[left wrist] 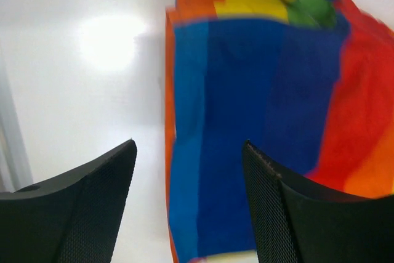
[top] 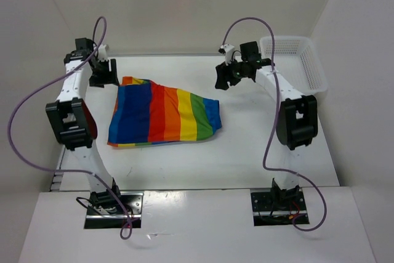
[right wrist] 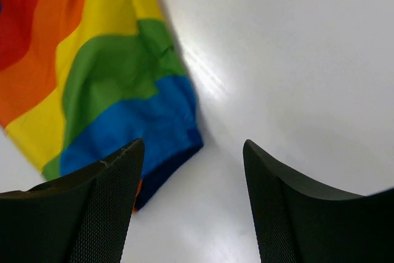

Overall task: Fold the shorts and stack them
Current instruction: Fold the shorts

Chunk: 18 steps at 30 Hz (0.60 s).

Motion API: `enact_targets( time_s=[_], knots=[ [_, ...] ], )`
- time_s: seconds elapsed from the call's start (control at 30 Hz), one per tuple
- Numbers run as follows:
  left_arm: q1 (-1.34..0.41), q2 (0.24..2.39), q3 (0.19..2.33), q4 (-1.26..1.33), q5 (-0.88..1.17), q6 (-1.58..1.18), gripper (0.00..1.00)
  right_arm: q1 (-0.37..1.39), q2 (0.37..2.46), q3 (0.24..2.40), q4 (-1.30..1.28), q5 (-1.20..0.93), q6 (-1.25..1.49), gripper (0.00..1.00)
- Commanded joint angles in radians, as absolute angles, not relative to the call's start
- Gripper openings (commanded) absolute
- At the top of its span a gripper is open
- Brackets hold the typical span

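Observation:
The rainbow-striped shorts (top: 163, 114) lie flat on the white table between the arms, blue stripes at the left, red, orange, yellow, green and blue toward the right. My left gripper (top: 103, 73) is open and empty above the table at the shorts' far left corner; its wrist view shows the blue and red cloth (left wrist: 258, 103) below the jaws. My right gripper (top: 223, 78) is open and empty above the table beyond the shorts' right end; its wrist view shows the green and blue corner (right wrist: 123, 103) at the left.
A white plastic mesh basket (top: 294, 61) stands at the back right of the table. White walls enclose the table on three sides. Purple cables loop off both arms.

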<state>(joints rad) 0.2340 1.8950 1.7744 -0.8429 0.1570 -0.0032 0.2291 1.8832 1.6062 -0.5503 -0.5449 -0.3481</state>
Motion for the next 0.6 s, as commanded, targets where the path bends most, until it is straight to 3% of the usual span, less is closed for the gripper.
enact_targets(
  time_s=[0.0,0.13,0.43,0.57],
  knots=[
    [0.229,2.092,1.906,-0.776,0.147,0.000,0.77,0.238,2.012,1.742,-0.451,-0.551,-0.252,0.70],
    [0.193,2.218,2.017,-0.756,0.147,0.000,0.77,0.261,2.103,1.766,-0.477,-0.566,-0.319,0.71],
    [0.184,2.326,2.036,-0.720,0.228,0.000,0.78,0.299,2.145,1.733,-0.569,-0.753,-0.388,0.74],
    [0.175,2.381,2.026,-0.729,0.238,0.000,0.73,0.327,2.177,1.710,-0.594,-0.753,-0.414,0.57]
  ],
)
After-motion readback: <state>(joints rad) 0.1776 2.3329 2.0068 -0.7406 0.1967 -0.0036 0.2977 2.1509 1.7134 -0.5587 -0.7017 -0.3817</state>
